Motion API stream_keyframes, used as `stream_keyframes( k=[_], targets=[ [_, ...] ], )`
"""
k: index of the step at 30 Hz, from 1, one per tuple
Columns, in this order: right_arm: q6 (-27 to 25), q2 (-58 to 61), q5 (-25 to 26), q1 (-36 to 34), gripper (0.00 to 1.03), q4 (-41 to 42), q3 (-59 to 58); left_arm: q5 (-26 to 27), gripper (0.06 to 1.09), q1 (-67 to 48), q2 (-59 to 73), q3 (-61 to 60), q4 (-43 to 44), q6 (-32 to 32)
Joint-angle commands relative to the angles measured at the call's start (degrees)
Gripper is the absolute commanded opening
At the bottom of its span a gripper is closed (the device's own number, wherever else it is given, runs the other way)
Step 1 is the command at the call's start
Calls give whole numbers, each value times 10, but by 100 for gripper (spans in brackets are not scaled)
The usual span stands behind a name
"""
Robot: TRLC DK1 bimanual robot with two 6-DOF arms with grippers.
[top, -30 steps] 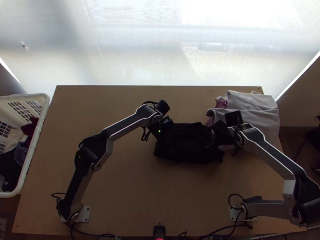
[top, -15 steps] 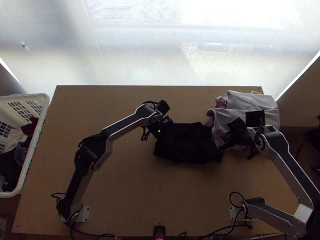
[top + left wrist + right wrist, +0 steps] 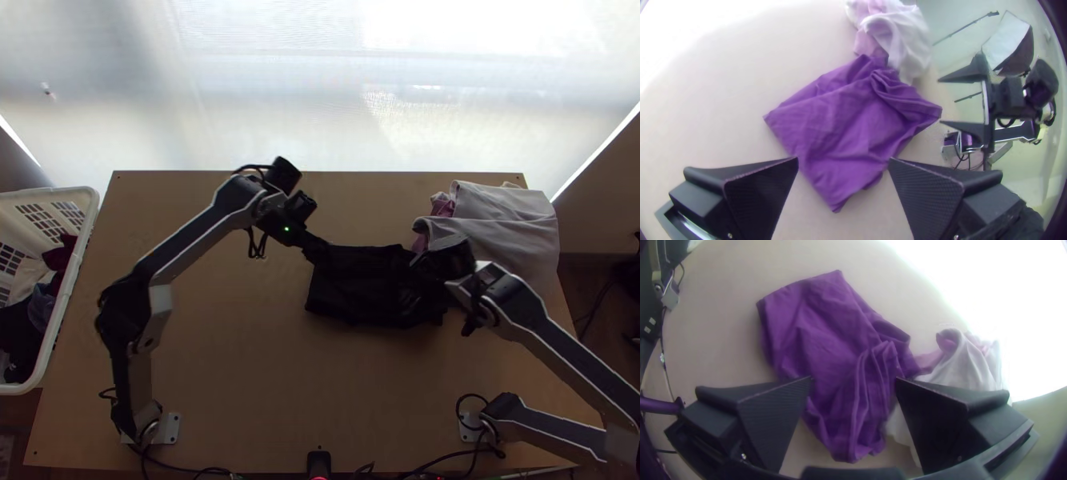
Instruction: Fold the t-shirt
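Observation:
The t-shirt, black from above (image 3: 364, 288) and purple in the left wrist view (image 3: 844, 129) and right wrist view (image 3: 822, 338), lies folded into a compact, wrinkled bundle right of the table's middle. At its far left corner is my left gripper (image 3: 316, 246); in its wrist view the left gripper (image 3: 843, 159) is open, with nothing between its fingers. My right gripper (image 3: 424, 268) is over the bundle's right end; in the right wrist view the right gripper (image 3: 853, 378) stands open above bunched folds of the shirt.
White and pink garments (image 3: 500, 220) lie in a pile at the table's far right, beside the shirt. A white basket (image 3: 60, 320) holding dark, red and light clothes stands off the table's left edge. Cables run along the near edge.
The left arm has drawn back to the left, away from the shirt's middle. The right gripper first moved off to the right, then came back over the shirt's right end. The shirt has barely shifted.

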Motion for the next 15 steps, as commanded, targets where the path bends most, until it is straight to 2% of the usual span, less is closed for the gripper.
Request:
stream_keyframes(
  k=[1, 4, 9, 15],
  targets=[
    [28, 58, 108, 172, 90, 59, 0, 3, 104, 73, -89, -35, -14, -4],
    [18, 94, 176, 245, 91, 113, -15, 3, 104, 110, -120, -57, -14, 0],
    [-1, 164, 219, 324, 91, 179, -18, 3, 104, 157, -165, -72, -18, 3],
    [0, 246, 261, 371, 91, 233, -21, 2, 104, 199, -195, -80, -24, 10]
  ],
)
